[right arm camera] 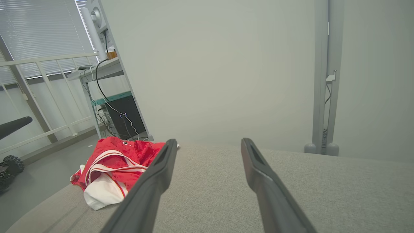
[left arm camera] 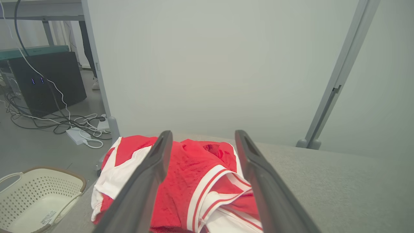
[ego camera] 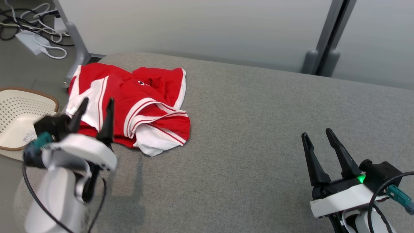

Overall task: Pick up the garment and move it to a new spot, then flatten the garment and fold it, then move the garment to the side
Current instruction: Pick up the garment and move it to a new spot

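Observation:
A crumpled red garment (ego camera: 142,103) with white panels and stripes lies at the far left corner of the grey padded table (ego camera: 258,129). My left gripper (ego camera: 97,103) hovers open well above its near left edge, fingers apart and holding nothing; in the left wrist view the garment (left arm camera: 190,178) shows between the two fingers (left arm camera: 152,171). Over the table's near right part my right gripper (ego camera: 318,135) stands open and empty, far from the cloth. The right wrist view shows the garment (right arm camera: 113,165) off to the left of that gripper (right arm camera: 208,144).
A cream perforated laundry basket (ego camera: 19,113) sits on the floor left of the table. Cables and a power strip (ego camera: 35,38) lie on the floor beyond it. Pale partition panels with grey posts (ego camera: 323,42) stand behind the table's far edge.

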Robot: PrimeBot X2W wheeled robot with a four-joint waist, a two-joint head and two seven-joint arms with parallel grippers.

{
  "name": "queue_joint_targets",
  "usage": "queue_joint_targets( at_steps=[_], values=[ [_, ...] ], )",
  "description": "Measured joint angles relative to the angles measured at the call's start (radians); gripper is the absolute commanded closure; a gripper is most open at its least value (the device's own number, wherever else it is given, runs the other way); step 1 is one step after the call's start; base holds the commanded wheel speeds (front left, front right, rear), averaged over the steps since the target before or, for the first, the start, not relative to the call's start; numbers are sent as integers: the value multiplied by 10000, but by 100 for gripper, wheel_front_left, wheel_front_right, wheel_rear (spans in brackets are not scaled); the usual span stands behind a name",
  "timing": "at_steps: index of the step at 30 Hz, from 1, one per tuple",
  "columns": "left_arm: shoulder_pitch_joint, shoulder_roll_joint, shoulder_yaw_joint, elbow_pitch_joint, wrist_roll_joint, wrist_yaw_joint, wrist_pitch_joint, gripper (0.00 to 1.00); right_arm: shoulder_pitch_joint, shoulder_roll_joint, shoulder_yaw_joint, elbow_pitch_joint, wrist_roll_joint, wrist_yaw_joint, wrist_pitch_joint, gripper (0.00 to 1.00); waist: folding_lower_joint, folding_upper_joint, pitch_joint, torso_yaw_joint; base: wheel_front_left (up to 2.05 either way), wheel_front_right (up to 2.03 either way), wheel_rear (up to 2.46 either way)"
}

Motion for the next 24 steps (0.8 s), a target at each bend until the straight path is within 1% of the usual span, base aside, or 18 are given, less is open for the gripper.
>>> queue_joint_targets(
  at_steps=[2, 4, 6, 8, 12, 15, 21, 24],
  values=[
    [-639, 234, 19, 395, -226, -50, 746, 0, -87, 0, 17, -12, 0, 0, 0, 0, 0, 0, 135, -120, 0, 0, 0],
    [-1139, 360, 67, 813, -729, -104, 1584, 0, -142, 15, 46, -21, 2, 0, 0, 0, 0, 0, 259, -258, 0, 0, 0],
    [-1596, 729, -36, 1256, -825, -138, 2456, 0, -215, 12, 105, -6, 4, 0, 0, 0, 0, 0, 361, -427, 0, 0, 0],
    [-1971, 986, -35, 1687, -1277, -150, 3352, 0, -315, 15, 155, -8, 19, 0, 0, 0, 0, 0, 460, -597, 0, 0, 0],
    [-2657, 1486, -203, 2548, -1774, -186, 5026, 0, -455, -56, 244, 12, 31, 0, 0, 0, 0, 0, 626, -952, 0, 0, 0],
    [-3116, 1879, -228, 3097, -2084, -209, 5783, 0, -608, -65, 290, 2, 52, 0, -2, 0, 0, 0, 738, -1229, 0, 0, 0],
    [-3455, 2161, -688, 4067, -2742, -213, 7540, 0, -757, -90, 468, 19, 73, 0, 0, 0, 0, 0, 947, -1800, 0, 0, 0],
    [-3594, 2439, -832, 4416, -2807, -213, 7894, 0, -844, -102, 491, 13, 73, 0, 0, 0, 0, 0, 1055, -2082, 0, 0, 0]
  ],
)
